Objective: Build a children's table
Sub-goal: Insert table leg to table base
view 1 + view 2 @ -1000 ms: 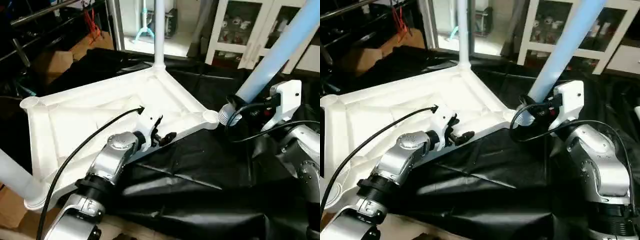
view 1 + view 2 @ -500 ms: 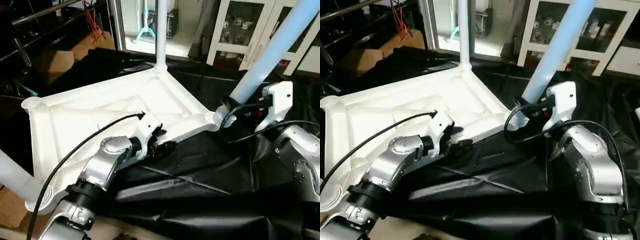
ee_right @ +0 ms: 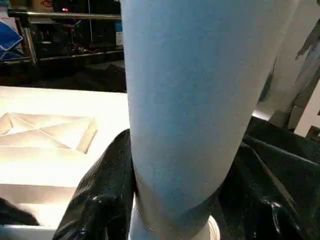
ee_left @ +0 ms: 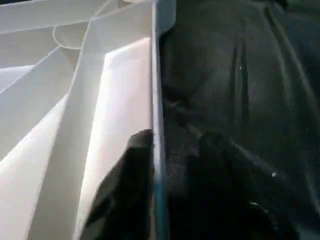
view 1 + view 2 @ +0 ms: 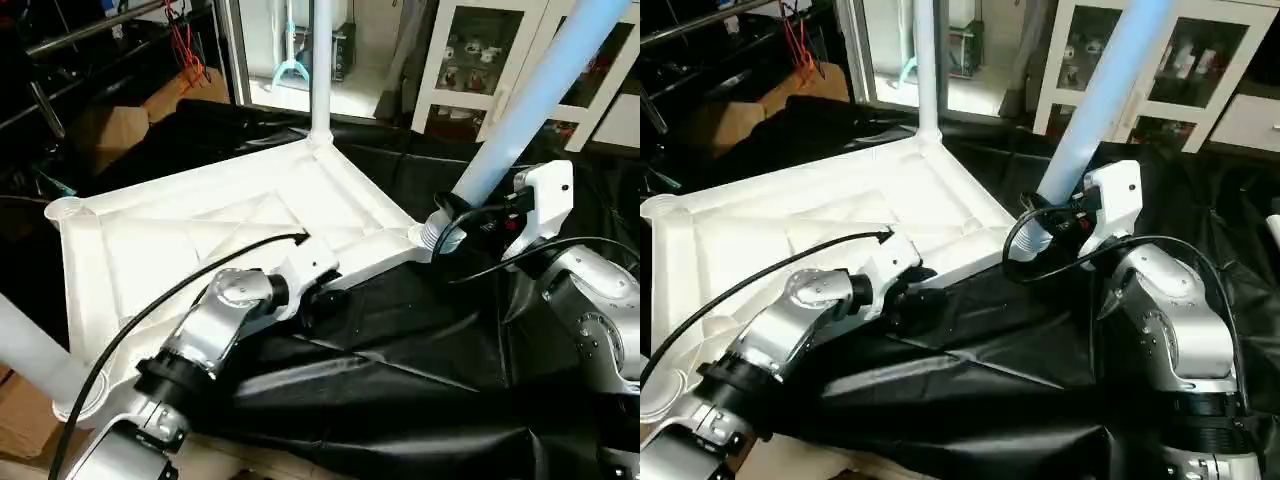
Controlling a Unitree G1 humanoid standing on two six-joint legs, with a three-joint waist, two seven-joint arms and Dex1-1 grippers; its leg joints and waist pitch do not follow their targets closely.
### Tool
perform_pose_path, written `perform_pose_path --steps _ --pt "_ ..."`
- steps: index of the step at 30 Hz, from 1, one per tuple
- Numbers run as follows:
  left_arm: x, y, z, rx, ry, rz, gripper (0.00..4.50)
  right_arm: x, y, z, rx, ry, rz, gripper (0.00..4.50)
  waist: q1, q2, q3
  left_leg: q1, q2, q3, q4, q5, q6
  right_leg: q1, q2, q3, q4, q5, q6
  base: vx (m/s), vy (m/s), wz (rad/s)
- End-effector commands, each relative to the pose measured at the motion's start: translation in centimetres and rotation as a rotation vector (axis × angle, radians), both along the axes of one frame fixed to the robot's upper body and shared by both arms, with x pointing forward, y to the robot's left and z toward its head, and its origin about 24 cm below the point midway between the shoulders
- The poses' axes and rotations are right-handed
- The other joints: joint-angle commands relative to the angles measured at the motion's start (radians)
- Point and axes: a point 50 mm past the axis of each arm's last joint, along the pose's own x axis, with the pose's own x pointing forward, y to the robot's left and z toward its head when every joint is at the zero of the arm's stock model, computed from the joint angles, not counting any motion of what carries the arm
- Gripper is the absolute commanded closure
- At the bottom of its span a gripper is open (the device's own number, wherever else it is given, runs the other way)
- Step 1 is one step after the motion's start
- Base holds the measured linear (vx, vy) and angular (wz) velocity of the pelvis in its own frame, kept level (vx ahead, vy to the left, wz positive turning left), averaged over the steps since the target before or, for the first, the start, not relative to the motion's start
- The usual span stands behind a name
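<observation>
The white tabletop (image 5: 200,220) lies upside down on black cloth, its ribbed underside facing up. One white leg (image 5: 321,60) stands in the far corner socket. Another leg (image 5: 25,350) sticks out at the near left corner. My right gripper (image 5: 455,215) is shut on a third leg (image 5: 520,110) near its lower end, which rests at the right corner socket (image 5: 420,236). In the right wrist view its fingers (image 3: 100,195) wrap that leg (image 3: 190,90). My left gripper (image 4: 172,145) straddles the tabletop's near-right rim (image 4: 156,100), one finger inside and one outside, with a small gap left.
Black cloth (image 5: 400,360) covers the work surface under and in front of the tabletop. A white glass-door cabinet (image 5: 470,50) stands behind. A cardboard box (image 5: 110,125) and a metal rail (image 5: 110,25) are at the back left.
My left gripper dropped onto the tabletop's near-right rim and its fingers narrowed around it. My right gripper brought the leg's lower end closer to the corner socket.
</observation>
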Motion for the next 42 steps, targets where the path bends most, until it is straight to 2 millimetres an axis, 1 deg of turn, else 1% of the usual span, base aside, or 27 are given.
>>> perform_pose_path --steps 1,3,4,5,9,10,11,12,13,15,16,17,18,19,21,23,24,26,28,29,31,32,34,37,39,41,42 --pt "-0.7 0.3 -1.9 0.080 0.066 -0.028 3.31 0.2 -0.2 1.0 -0.003 -0.043 -0.004 2.66 -0.001 -0.015 -0.072 0.031 0.036 -0.025 -0.065 -0.086 0.045 0.042 -0.057 0.036 -0.078 0.056 -0.242 0.000 0.000 0.00" --pt "-1.0 0.2 -1.9 0.081 0.083 -0.066 3.43 0.2 -0.3 1.0 -0.003 -0.046 -0.005 2.66 0.000 -0.014 -0.076 0.029 0.035 -0.025 -0.062 -0.061 0.056 0.043 -0.056 0.036 -0.073 0.094 -0.247 0.000 0.000 0.00" --pt "-1.3 0.1 -1.9 0.084 0.095 -0.101 3.43 0.2 -0.3 1.1 -0.003 -0.047 -0.005 2.66 0.000 -0.017 -0.077 0.029 0.035 -0.025 -0.061 -0.053 0.060 0.043 -0.056 0.036 -0.072 0.106 -0.249 0.000 0.000 0.00" --pt "-1.5 0.3 -2.0 0.095 0.105 -0.131 3.63 0.2 -0.3 1.1 -0.002 -0.049 -0.004 2.66 0.003 -0.014 -0.077 0.029 0.035 -0.025 -0.061 -0.044 0.068 0.041 -0.056 0.035 -0.070 0.118 -0.253 0.000 0.000 0.00" --pt "-2.2 1.0 -2.0 0.097 0.106 -0.228 3.76 0.4 -0.5 1.2 0.001 -0.053 -0.005 2.66 0.006 -0.015 -0.077 0.030 0.037 -0.025 -0.063 -0.048 0.071 0.040 -0.057 0.034 -0.071 0.098 -0.251 0.000 0.000 0.00" --pt "-2.3 1.1 -2.0 0.096 0.100 -0.242 3.83 0.4 -0.6 1.3 0.002 -0.054 -0.005 2.66 0.005 -0.015 -0.077 0.030 0.037 -0.024 -0.063 -0.045 0.072 0.040 -0.057 0.034 -0.071 0.104 -0.251 0.000 0.000 0.00" --pt "-2.5 1.2 -2.0 0.094 0.093 -0.268 4.06 0.4 -0.6 1.3 0.005 -0.055 -0.006 2.66 0.006 -0.017 -0.079 0.030 0.037 -0.025 -0.063 -0.035 0.075 0.041 -0.057 0.034 -0.069 0.116 -0.252 0.000 0.000 0.00" --pt "-2.9 1.6 -1.9 0.079 0.097 -0.296 4.06 0.5 -0.7 1.3 0.010 -0.054 -0.008 2.66 0.007 -0.015 -0.080 0.029 0.037 -0.024 -0.062 -0.027 0.076 0.041 -0.057 0.034 -0.066 0.129 -0.253 0.000 0.000 0.00" --pt "-3.2 1.9 -1.9 0.073 0.102 -0.315 4.12 0.5 -0.7 1.2 0.013 -0.052 -0.009 2.66 0.007 -0.020 -0.082 0.029 0.037 -0.024 -0.061 0.001 0.091 0.040 -0.056 0.033 -0.062 0.166 -0.255 0.000 0.000 0.00" --pt "-3.6 3.3 -2.3 0.130 0.086 -0.310 4.16 0.3 -0.8 0.6 0.025 -0.034 -0.010 2.66 0.009 -0.020 -0.082 0.028 0.037 -0.023 -0.060 0.007 0.101 0.040 -0.058 0.034 -0.061 0.169 -0.253 0.000 0.000 0.00" --pt "-3.7 3.6 -2.4 0.144 0.084 -0.304 4.34 0.2 -0.8 0.5 0.030 -0.029 -0.009 2.66 0.007 -0.024 -0.081 0.028 0.037 -0.022 -0.060 0.007 0.104 0.040 -0.057 0.034 -0.062 0.169 -0.251 0.000 0.000 0.00" --pt "-3.8 4.1 -2.5 0.163 0.085 -0.296 4.42 0.0 -0.8 0.3 0.040 -0.021 -0.007 2.66 0.008 -0.024 -0.080 0.029 0.038 -0.021 -0.062 0.005 0.105 0.039 -0.056 0.034 -0.062 0.159 -0.248 0.000 0.000 0.00" --pt "-3.8 4.5 -2.6 0.175 0.083 -0.285 4.45 -0.2 -0.8 0.0 0.050 -0.012 -0.002 2.66 0.008 -0.023 -0.080 0.030 0.038 -0.021 -0.062 0.003 0.104 0.038 -0.056 0.034 -0.061 0.153 -0.247 0.000 0.000 0.00" --pt "-3.8 4.9 -2.7 0.187 0.078 -0.276 4.46 -0.4 -0.8 -0.3 0.060 -0.004 0.006 2.66 0.008 -0.028 -0.078 0.030 0.039 -0.021 -0.063 -0.003 0.103 0.039 -0.057 0.034 -0.063 0.137 -0.244 0.000 0.000 0.00" --pt "-3.7 6.8 -2.9 0.254 0.057 -0.243 4.48 -1.2 -0.7 -1.6 0.088 0.043 0.038 2.66 0.010 -0.026 -0.077 0.029 0.039 -0.022 -0.064 -0.014 0.097 0.038 -0.058 0.035 -0.066 0.118 -0.234 0.000 0.000 0.00" --pt "-3.6 7.4 -2.9 0.274 0.045 -0.227 4.48 -1.5 -0.6 -2.0 0.096 0.055 0.047 2.66 0.008 -0.026 -0.076 0.031 0.041 -0.023 -0.068 -0.034 0.085 0.037 -0.057 0.034 -0.068 0.106 -0.228 0.000 0.000 0.00" --pt "-3.6 7.7 -2.8 0.268 0.046 -0.217 4.48 -1.6 -0.6 -2.4 0.111 0.063 0.051 2.66 0.007 -0.026 -0.076 0.032 0.041 -0.023 -0.069 -0.039 0.079 0.036 -0.055 0.034 -0.068 0.103 -0.228 0.000 0.000 0.00" --pt "-3.6 8.2 -2.5 0.259 0.032 -0.206 4.48 -1.8 -0.4 -2.9 0.131 0.078 0.057 2.66 0.000 -0.032 -0.074 0.030 0.039 -0.022 -0.071 -0.063 0.063 0.036 -0.055 0.034 -0.070 0.076 -0.230 0.000 0.000 0.00" --pt "-3.6 8.5 -2.3 0.246 0.024 -0.206 4.48 -1.9 -0.3 -3.4 0.137 0.091 0.059 2.66 -0.006 -0.031 -0.071 0.030 0.038 -0.022 -0.074 -0.091 0.052 0.036 -0.058 0.035 -0.076 0.029 -0.228 0.000 0.000 0.00" --pt "-3.6 8.6 -1.7 0.179 0.010 -0.196 4.48 -2.1 -0.3 -4.0 0.140 0.110 0.056 2.66 -0.008 -0.031 -0.071 0.032 0.039 -0.022 -0.074 -0.102 0.040 0.035 -0.057 0.037 -0.077 0.007 -0.227 0.000 0.000 0.00" --pt "-3.9 8.9 -1.2 0.140 0.022 -0.215 4.01 -2.2 -0.5 -4.2 0.141 0.116 0.049 2.66 -0.010 -0.031 -0.070 0.030 0.038 -0.022 -0.075 -0.097 0.037 0.035 -0.057 0.037 -0.076 0.007 -0.228 0.000 0.000 0.00" --pt "-4.1 9.0 -1.0 0.117 0.030 -0.221 3.89 -2.2 -0.6 -4.3 0.141 0.115 0.045 2.66 -0.011 -0.031 -0.071 0.033 0.039 -0.022 -0.076 -0.096 0.036 0.034 -0.055 0.037 -0.076 0.011 -0.230 0.000 0.000 0.00" --pt "-4.2 9.1 -0.8 0.105 0.033 -0.225 3.86 -2.3 -0.7 -4.3 0.140 0.114 0.043 2.66 -0.012 -0.030 -0.071 0.034 0.039 -0.021 -0.076 -0.091 0.040 0.031 -0.052 0.037 -0.074 0.029 -0.233 0.000 0.000 0.00" --pt "-4.4 8.0 0.7 0.011 0.006 -0.249 3.54 -2.4 -1.0 -4.1 0.144 0.111 0.032 2.66 -0.008 -0.029 -0.070 0.038 0.041 -0.019 -0.076 -0.098 0.036 0.030 -0.054 0.038 -0.074 0.021 -0.240 0.000 0.000 0.00" --pt "-4.5 7.4 1.1 -0.015 -0.002 -0.258 3.43 -2.5 -1.1 -4.1 0.144 0.111 0.030 2.66 -0.007 -0.029 -0.071 0.038 0.042 -0.020 -0.076 -0.081 0.039 0.030 -0.053 0.038 -0.072 0.045 -0.242 0.000 0.000 0.00" --pt "-4.3 6.5 1.5 -0.052 -0.034 -0.247 3.17 -2.6 -1.0 -4.0 0.147 0.111 0.029 2.66 -0.003 -0.032 -0.072 0.036 0.040 -0.018 -0.074 -0.061 0.052 0.031 -0.052 0.039 -0.070 0.085 -0.244 0.000 0.000 0.00" --pt "-4.2 6.4 1.6 -0.056 -0.037 -0.246 3.05 -2.6 -1.0 -4.0 0.147 0.111 0.029 2.66 -0.003 -0.032 -0.072 0.036 0.040 -0.018 -0.074 -0.061 0.052 0.031 -0.052 0.039 -0.070 0.085 -0.244 0.000 0.000 0.00"
